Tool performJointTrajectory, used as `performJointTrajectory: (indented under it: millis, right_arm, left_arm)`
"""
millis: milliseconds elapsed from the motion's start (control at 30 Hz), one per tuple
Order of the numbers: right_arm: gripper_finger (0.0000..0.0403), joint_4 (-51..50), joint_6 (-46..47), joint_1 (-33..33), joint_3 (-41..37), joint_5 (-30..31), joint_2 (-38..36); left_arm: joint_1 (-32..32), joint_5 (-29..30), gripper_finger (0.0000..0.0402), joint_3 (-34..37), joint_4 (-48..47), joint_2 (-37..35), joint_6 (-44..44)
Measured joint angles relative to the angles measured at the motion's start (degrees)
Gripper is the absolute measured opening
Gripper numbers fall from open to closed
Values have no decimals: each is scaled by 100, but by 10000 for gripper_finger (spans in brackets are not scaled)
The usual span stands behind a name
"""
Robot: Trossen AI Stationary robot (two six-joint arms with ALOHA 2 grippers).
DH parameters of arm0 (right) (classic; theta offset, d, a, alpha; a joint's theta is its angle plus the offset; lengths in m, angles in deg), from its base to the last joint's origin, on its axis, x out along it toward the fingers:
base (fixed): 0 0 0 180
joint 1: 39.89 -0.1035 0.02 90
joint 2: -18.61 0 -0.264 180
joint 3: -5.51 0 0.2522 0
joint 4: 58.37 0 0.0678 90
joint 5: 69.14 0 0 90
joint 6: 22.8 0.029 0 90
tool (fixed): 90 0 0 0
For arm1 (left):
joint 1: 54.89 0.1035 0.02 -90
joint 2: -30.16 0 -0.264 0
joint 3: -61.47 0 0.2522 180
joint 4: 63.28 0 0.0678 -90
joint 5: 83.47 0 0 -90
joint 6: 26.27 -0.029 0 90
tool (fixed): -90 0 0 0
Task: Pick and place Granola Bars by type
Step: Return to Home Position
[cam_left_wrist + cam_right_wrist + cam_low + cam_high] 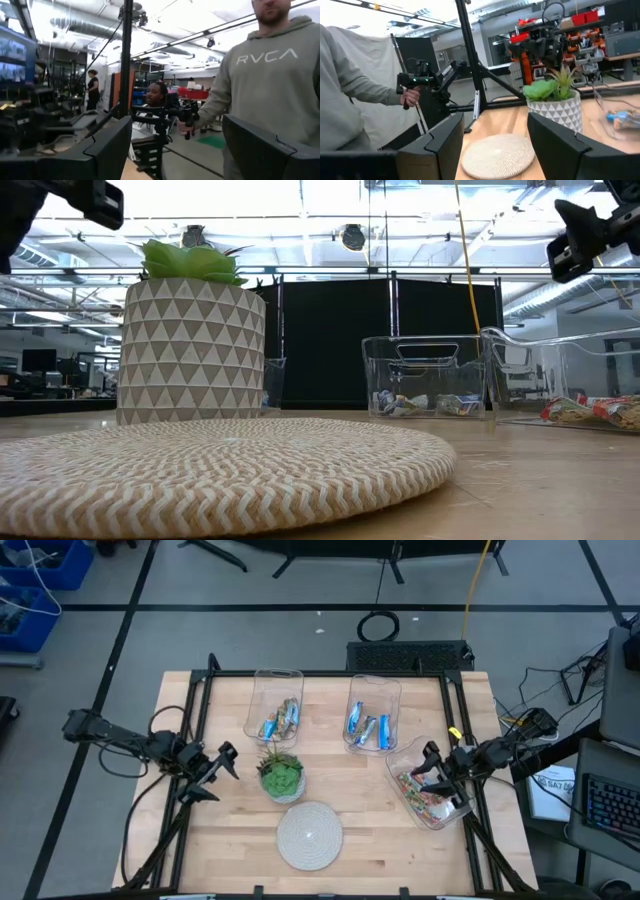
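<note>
Three clear bins hold the granola bars. Blue-silver bars [282, 720] lie in the far-left bin [262, 690]. Bright blue bars [368, 728] lie in the far-middle bin [375, 683]. Multicoloured bars [425, 797] lie in the tilted bin at the right [400, 755]. My left gripper [225, 762] hovers open above the table's left side, with nothing between its fingers [112, 150]. My right gripper [432, 768] hangs open over the right bin, pointing toward the table's middle, and is also empty [495, 150].
A green plant in a white patterned pot [281, 777] stands mid-table, with a round woven mat [309, 835] in front of it. Black frame rails [196, 715] run along both sides of the table. A person in a grey hoodie [270, 85] stands at the near side of the table.
</note>
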Motion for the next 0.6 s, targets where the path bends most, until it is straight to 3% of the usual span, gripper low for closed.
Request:
performJointTrajectory:
  millis: [300, 467, 600]
  right_arm:
    - [210, -202, 227, 7, 0, 1015, 10]
    - [210, -199, 226, 7, 0, 1036, 10]
    - [210, -199, 226, 7, 0, 1030, 12]
  left_arm:
    - [118, -33, 310, 107, -443, -38, 431]
    - [118, 356, 310, 107, -682, -46, 192]
    - [118, 198, 310, 107, -1174, -247, 475]
